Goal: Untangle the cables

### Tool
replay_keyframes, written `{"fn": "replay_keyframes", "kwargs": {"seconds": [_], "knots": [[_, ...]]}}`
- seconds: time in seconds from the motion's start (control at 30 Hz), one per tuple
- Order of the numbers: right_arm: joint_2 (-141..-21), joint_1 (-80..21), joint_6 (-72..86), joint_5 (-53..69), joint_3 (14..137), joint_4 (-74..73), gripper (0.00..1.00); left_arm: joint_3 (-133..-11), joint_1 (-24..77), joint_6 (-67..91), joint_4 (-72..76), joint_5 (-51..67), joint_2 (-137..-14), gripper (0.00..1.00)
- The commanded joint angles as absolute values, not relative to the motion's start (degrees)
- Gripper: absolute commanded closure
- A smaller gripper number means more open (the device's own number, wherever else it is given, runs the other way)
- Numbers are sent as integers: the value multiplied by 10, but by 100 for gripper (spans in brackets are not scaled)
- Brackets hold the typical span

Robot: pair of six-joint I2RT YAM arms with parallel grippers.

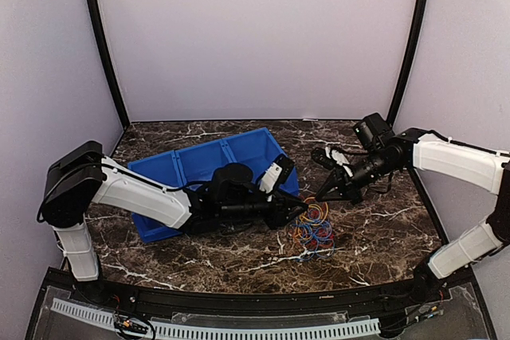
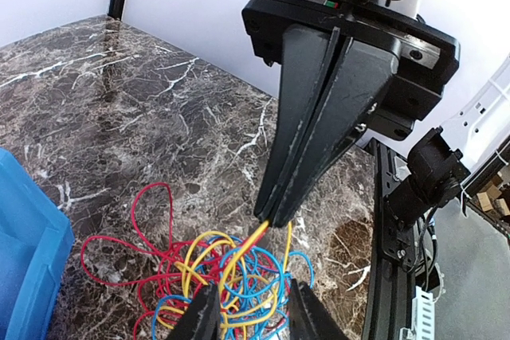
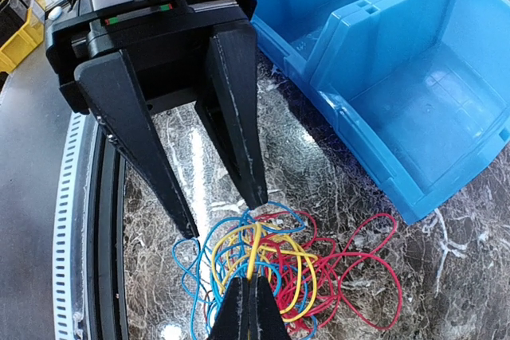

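The cables (image 1: 313,228) lie in one tangled pile of red, blue and yellow loops on the marble table, just right of the blue bin. My right gripper (image 1: 321,195) is shut on a yellow cable (image 3: 254,251) at the pile's top; its closed tips (image 3: 253,283) show in the right wrist view and also in the left wrist view (image 2: 272,219). My left gripper (image 1: 298,209) is open, its tips (image 2: 253,286) straddling the blue and yellow loops (image 2: 239,276) without holding any. Red loops (image 2: 151,220) spread toward the bin.
A blue divided bin (image 1: 199,161) sits on the left half of the table, its corner close to the pile (image 3: 398,197). Dark marble table (image 1: 382,228) extends right of the pile. The table's front rail (image 1: 239,328) runs along the near edge.
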State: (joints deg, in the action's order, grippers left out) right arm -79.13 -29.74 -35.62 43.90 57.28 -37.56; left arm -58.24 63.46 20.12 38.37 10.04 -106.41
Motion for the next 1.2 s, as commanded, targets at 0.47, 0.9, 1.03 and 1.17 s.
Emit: {"fn": "replay_keyframes", "kwargs": {"seconds": [0.47,0.9,1.03,1.17], "knots": [[-781,-301,-352,454,568,-364,100,-614,637,195,397,102,-1094,99],[-756,-312,-341,434,520,-273,31,-551,638,237,418,45,-1052,100],[-807,-320,-319,412,544,-269,31,-544,637,250,408,33,-1051,100],[-838,-317,-268,363,550,-234,38,-557,637,267,367,12,-1049,83]]}}
